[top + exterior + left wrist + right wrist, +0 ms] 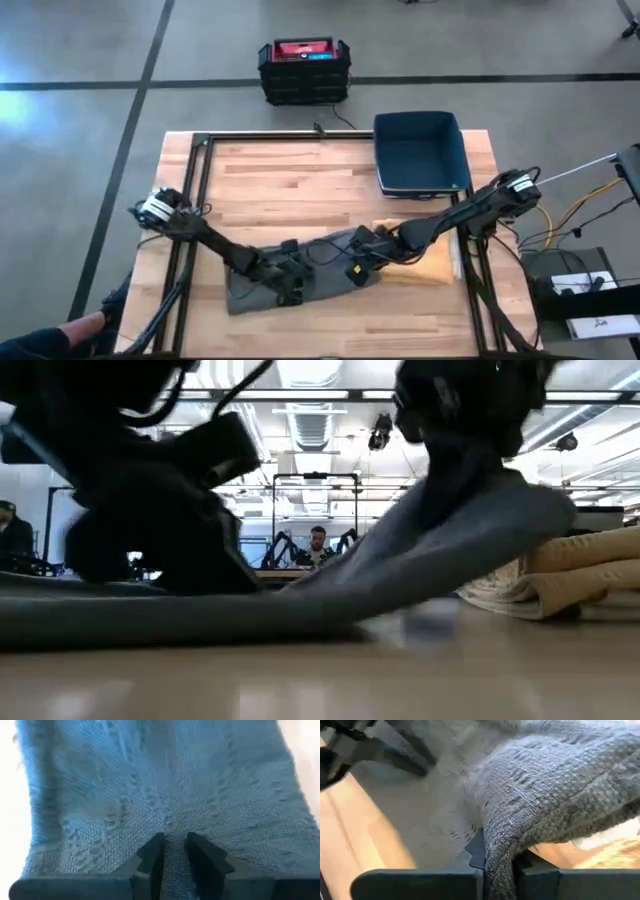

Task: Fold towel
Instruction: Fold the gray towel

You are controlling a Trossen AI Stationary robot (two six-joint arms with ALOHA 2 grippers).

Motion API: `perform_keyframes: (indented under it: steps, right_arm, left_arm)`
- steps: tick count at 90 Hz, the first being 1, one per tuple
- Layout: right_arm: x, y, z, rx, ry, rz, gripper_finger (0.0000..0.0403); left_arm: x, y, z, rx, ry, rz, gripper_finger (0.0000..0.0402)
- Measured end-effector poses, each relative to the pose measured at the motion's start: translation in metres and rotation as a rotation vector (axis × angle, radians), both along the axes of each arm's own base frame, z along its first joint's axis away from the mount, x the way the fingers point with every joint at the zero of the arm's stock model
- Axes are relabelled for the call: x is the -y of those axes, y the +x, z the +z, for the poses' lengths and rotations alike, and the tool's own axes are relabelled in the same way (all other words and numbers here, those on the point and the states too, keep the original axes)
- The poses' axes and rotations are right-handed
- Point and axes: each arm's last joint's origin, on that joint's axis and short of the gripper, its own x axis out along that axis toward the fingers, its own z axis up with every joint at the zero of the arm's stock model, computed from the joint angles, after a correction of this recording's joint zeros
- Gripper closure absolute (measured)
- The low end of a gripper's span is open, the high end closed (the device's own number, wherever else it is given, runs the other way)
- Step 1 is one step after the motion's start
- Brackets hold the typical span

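Cloth is what both my tools are working: the grey towel [300,270] lies across the near middle of the worktop [290,180], and my right tool [497,857] has its fingers pinched on a fold of it, lifted clear of the wood. My left tool [172,852] is pressed down on the towel's near left part, fingers nearly together with a ridge of weave between them, so I judge it is pinching cloth too.

To do this fold well, I should keep the left tool low as an anchor, carry the raised edge over in a smooth arc toward the left, hold the cloth taut enough that it does not sag, and lay the edge squarely on the flat part before letting go. I should steer clear of the tan towel [425,265] touching it on the right.

Count: one grey towel, one tan towel already folded, one dark blue bin [420,152] at the far right, one red and black crate [303,70] on the floor beyond, two arms
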Motion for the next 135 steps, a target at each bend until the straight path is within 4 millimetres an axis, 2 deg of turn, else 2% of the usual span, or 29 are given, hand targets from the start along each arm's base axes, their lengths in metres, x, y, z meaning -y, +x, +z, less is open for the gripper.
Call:
perform_keyframes:
  steps: [14,19,26,37,48,54,61,72,84,100,135]
  right_arm:
    - [-0.001,0.003,0.030,-0.075,-0.042,0.034,0.0396]
    - [-0.001,0.003,0.036,-0.095,-0.054,0.044,0.0396]
    - [0.000,0.001,0.043,-0.135,-0.068,0.048,0.0396]
    - [0.001,-0.002,0.046,-0.174,-0.082,0.053,0.0396]
    - [0.002,-0.004,0.047,-0.196,-0.094,0.069,0.0396]
    - [0.003,-0.006,0.047,-0.209,-0.100,0.072,0.0396]
    - [0.007,-0.008,0.046,-0.246,-0.110,0.077,0.0396]
    - [0.016,-0.013,0.050,-0.330,-0.109,0.072,0.0396]
    - [0.022,-0.010,0.061,-0.339,-0.086,0.074,0.0396]
    - [0.020,0.010,0.065,-0.164,-0.050,0.079,0.0396]
    - [0.001,0.070,0.036,0.201,0.043,0.085,0.0396]
  left_arm:
    - [0.000,0.029,0.011,0.017,0.058,-0.016,0.0329]
    - [0.002,0.037,0.024,0.007,0.085,-0.032,0.0329]
    - [0.004,0.038,0.050,-0.053,0.112,-0.039,0.0329]
    - [0.014,0.015,0.086,-0.179,0.103,-0.022,0.0329]
    - [0.030,-0.027,0.106,-0.214,0.084,-0.022,0.0329]
    - [0.034,-0.049,0.102,-0.208,0.064,-0.004,0.0329]
    - [0.034,-0.071,0.084,-0.202,0.030,0.033,0.0329]
    - [0.030,-0.085,0.052,-0.135,-0.078,0.069,0.0329]
    - [0.025,-0.082,0.031,-0.017,-0.157,0.096,0.0329]
    - [0.019,-0.076,0.020,-0.016,-0.153,0.128,0.0329]
    - [0.019,-0.074,0.014,-0.033,-0.141,0.133,0.0329]
